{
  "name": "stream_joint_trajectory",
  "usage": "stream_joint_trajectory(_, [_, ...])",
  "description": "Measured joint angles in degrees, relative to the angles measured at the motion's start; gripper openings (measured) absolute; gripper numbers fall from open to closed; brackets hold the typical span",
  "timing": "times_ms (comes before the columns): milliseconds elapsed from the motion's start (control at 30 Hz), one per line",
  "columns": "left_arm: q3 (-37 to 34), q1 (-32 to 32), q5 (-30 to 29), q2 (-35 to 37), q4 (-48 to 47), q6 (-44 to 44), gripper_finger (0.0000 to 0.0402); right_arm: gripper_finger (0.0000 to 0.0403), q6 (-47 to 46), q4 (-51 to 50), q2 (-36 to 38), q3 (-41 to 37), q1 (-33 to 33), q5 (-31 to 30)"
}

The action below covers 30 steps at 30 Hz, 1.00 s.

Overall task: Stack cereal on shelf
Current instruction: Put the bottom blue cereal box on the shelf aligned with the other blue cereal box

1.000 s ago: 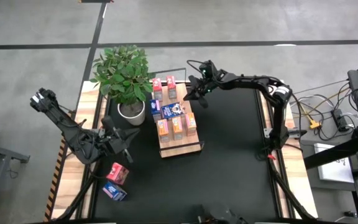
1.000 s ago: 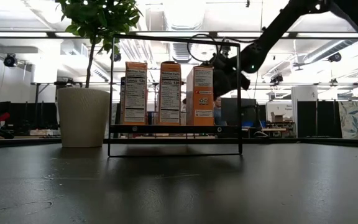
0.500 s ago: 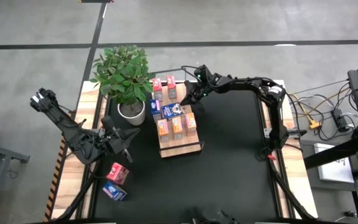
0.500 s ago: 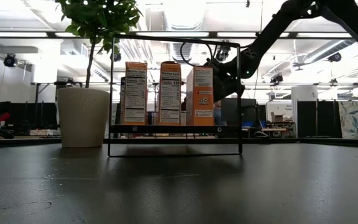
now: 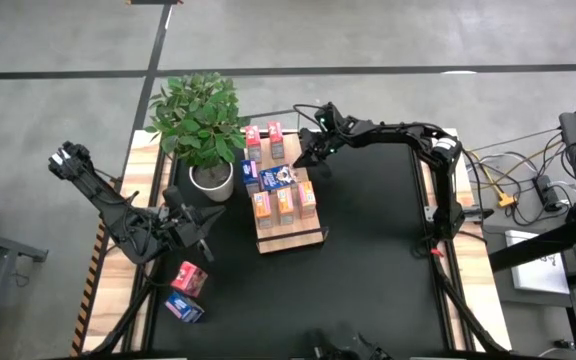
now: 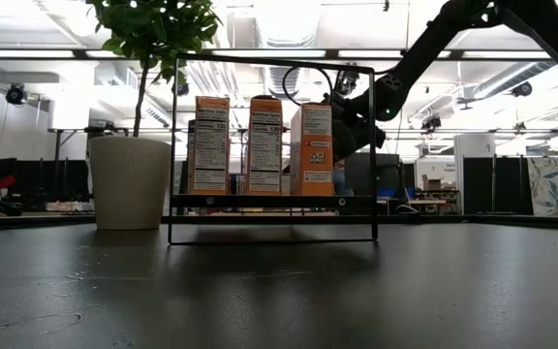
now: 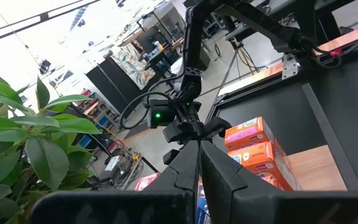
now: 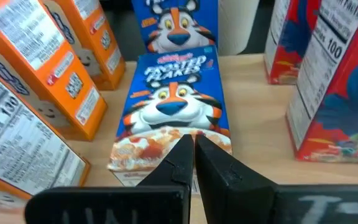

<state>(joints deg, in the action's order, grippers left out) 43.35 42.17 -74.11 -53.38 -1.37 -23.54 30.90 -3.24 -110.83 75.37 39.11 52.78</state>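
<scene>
The shelf (image 5: 293,232) is a light-wood board in a black wire frame at the table's middle back. Three orange cereal boxes (image 5: 285,205) stand in its front row. Two pink-red boxes (image 5: 264,138) stand at the back. One blue box (image 5: 251,175) stands, and another blue box (image 8: 173,115) lies flat on the board. A pink-red box (image 5: 189,277) and a blue box (image 5: 184,307) lie on the table at the near left. My right gripper (image 8: 191,144) is shut, its tips over the lying blue box. My left gripper (image 5: 204,238) is shut and empty beside the pot. My right gripper's shut fingertips (image 8: 182,149) slant down from the table's right over the end of the lying blue box (image 8: 166,152) nearest them. The box lies flat on the board. I cannot tell whether the tips touch it.
A potted plant (image 5: 211,178) in a white pot stands just left of the shelf, its leaves over the shelf's back left. The shelf's wire frame (image 6: 269,58) rises above the boxes. Bare black tabletop lies right of and in front of the shelf.
My right gripper has gone a little toward the table's left and down, in over the shelf's right side toward the lying blue box, staying shut. The boxes stand as before.
</scene>
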Motion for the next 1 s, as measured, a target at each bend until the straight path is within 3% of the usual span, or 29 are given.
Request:
stream_joint_trajectory(300, [0.0,-0.02,0.0,0.01,0.0,0.01,0.0,0.0009,2.62,-3.12,0.22,0.1,0.31,-3.28])
stream_joint_trajectory(500, [0.0,-0.02,0.02,0.01,0.0,0.01,0.0,0.0009,6.6,-12.51,0.24,2.66,1.66,-4.18])
stream_joint_trajectory(767, [0.0,-0.02,0.02,0.01,0.0,0.01,0.0,0.0009,12.64,-25.93,0.09,4.85,2.95,-15.81])
stream_joint_trajectory(1000, [0.0,-0.01,0.04,0.01,0.01,0.01,0.0,0.0009,12.19,-27.31,0.04,4.72,3.47,-15.83])
